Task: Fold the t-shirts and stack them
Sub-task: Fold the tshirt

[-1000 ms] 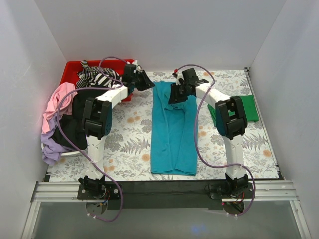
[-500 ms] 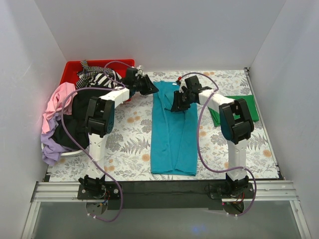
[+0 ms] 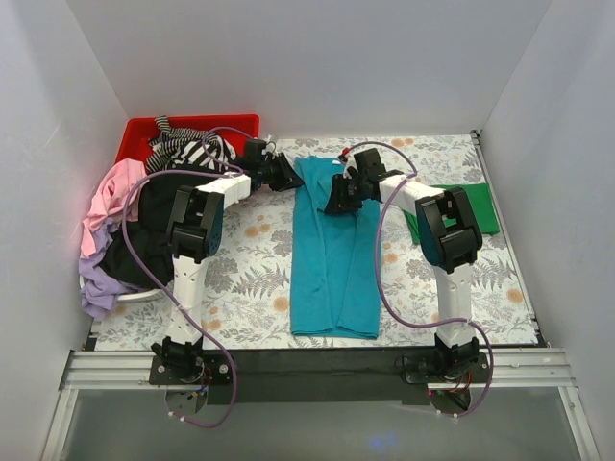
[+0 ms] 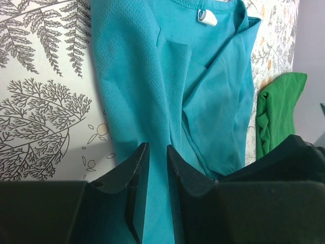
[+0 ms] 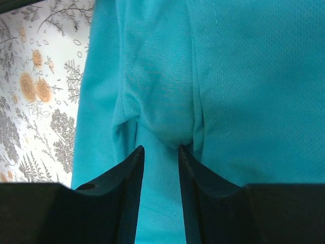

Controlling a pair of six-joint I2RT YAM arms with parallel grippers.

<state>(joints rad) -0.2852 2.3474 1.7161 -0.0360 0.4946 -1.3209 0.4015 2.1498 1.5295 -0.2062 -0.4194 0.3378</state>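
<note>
Right gripper (image 5: 160, 148) has come down on the collar end of the teal t-shirt (image 3: 332, 269) lying mid-surface (image 3: 250, 279) and is still open over a pucker of cloth, while left gripper (image 4: 156, 148) slid over to its far-left corner, nearly closed, can't tell if it's got cloth, so a fold's probably next; green t-shirt (image 3: 480, 206) off right, pile of other shirts (image 3: 120, 240) and red bin (image 3: 144, 133) off left, none in the way.

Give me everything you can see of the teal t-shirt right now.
The teal t-shirt looks like a fine mesh knit. It is folded lengthwise into a long strip and lies flat on the fern-print table cover, with its white neck tag at the far end and its hem at the near end. The right gripper is still open over a pucker of its cloth. The left gripper sits at its left edge, grip unclear.
</note>
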